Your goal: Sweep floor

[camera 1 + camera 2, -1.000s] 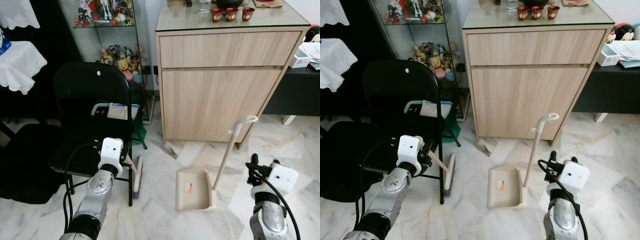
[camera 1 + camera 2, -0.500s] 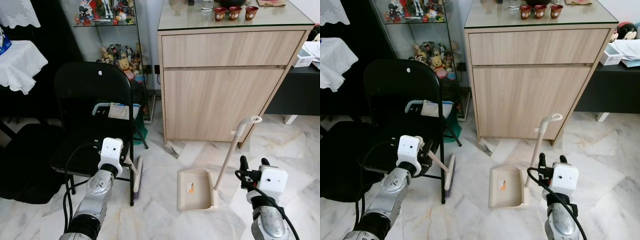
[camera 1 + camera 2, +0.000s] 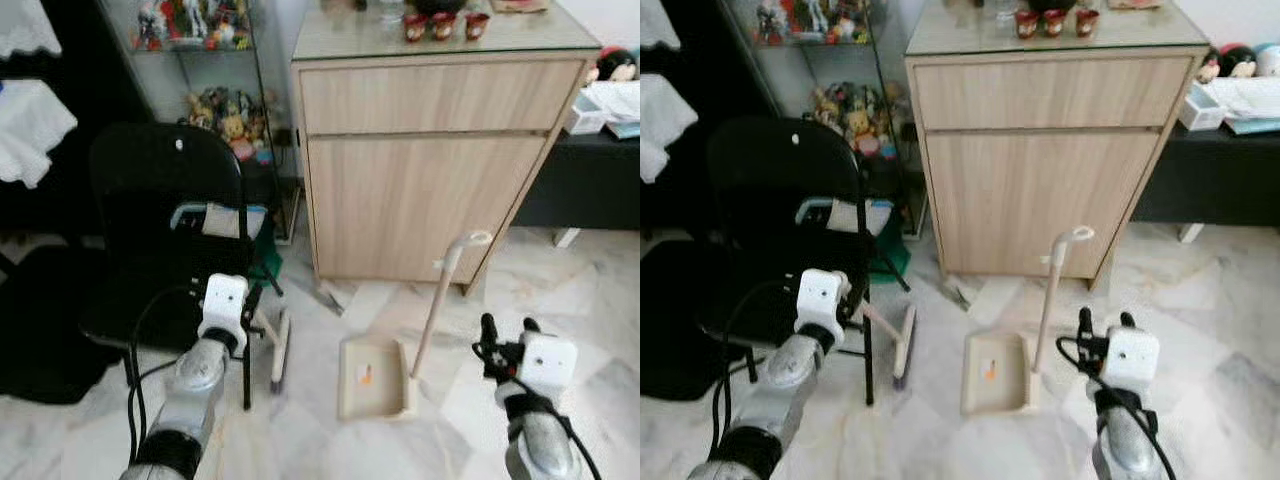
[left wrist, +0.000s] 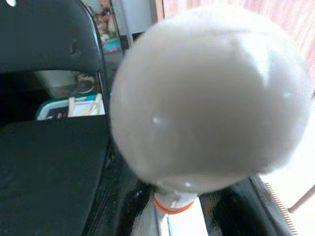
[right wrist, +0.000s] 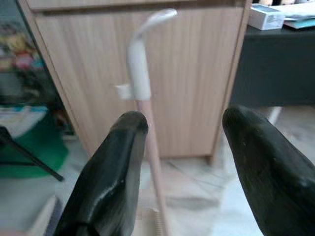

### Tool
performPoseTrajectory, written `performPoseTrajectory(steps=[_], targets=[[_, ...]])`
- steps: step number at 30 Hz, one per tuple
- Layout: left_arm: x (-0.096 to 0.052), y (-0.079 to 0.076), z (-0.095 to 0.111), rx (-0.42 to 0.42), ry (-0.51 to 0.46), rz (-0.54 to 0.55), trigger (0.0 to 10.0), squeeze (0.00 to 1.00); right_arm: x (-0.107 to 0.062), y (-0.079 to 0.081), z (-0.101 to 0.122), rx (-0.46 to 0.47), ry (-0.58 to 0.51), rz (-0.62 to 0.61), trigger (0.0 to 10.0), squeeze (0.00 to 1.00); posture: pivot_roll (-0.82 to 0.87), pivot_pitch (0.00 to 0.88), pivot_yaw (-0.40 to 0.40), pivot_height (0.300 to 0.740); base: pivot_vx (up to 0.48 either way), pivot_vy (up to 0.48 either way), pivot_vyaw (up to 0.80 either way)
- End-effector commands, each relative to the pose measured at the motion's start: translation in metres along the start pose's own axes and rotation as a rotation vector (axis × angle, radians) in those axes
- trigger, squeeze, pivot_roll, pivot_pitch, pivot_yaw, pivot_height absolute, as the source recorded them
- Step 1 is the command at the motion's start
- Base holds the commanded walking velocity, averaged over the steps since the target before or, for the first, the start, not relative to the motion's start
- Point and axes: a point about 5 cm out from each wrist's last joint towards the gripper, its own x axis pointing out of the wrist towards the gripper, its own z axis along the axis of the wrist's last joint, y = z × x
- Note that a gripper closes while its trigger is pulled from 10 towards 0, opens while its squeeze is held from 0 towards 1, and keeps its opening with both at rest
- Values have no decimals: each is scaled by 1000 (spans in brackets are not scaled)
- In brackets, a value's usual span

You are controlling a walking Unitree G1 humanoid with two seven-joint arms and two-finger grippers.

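My left gripper (image 3: 252, 308) is shut on the pale handle of a small broom (image 3: 281, 352). The broom's head rests on the marble floor beside the chair leg. In the left wrist view the handle's round white end (image 4: 206, 108) sits right before the camera. A beige dustpan (image 3: 368, 378) lies flat on the floor, its long handle (image 3: 440, 300) standing up at a slant. My right gripper (image 3: 507, 326) is open, low and just right of that handle, touching nothing. In the right wrist view the dustpan handle (image 5: 139, 69) stands beyond the spread fingers (image 5: 118, 162).
A black folding chair (image 3: 165, 200) stands at my left, with a green basket (image 3: 262, 265) behind it and a dark bag (image 3: 40, 330) on the floor. A wooden cabinet (image 3: 430, 160) rises behind the dustpan. A glass case of toys (image 3: 215, 100) and a black low table (image 3: 590, 180) flank it.
The right gripper moved left, closer to the dustpan handle, and stays open. The whole view shifted as the camera moved. The left gripper still holds the broom.
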Motion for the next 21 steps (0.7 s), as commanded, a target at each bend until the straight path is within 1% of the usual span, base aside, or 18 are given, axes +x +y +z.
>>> performPoseTrajectory(steps=[1, 10, 21], targets=[[1, 5, 7, 3, -41, 24, 10000, 0, -3, -3, -2, -4, 14, -9, 10000, 0, -104, 98, 68, 740, 0, 0, 0], [1, 5, 8, -15, -50, 19, 10000, 0, -2, -3, -1, -4, 13, 0, 10000, 0, -103, 102, 63, 740, 0, 0, 0], [2, 4, 8, -3, -47, 11, 10000, 0, 0, -4, 0, -3, 7, -5, 10000, 0, -105, 112, 62, 740, 0, 0, 0]])
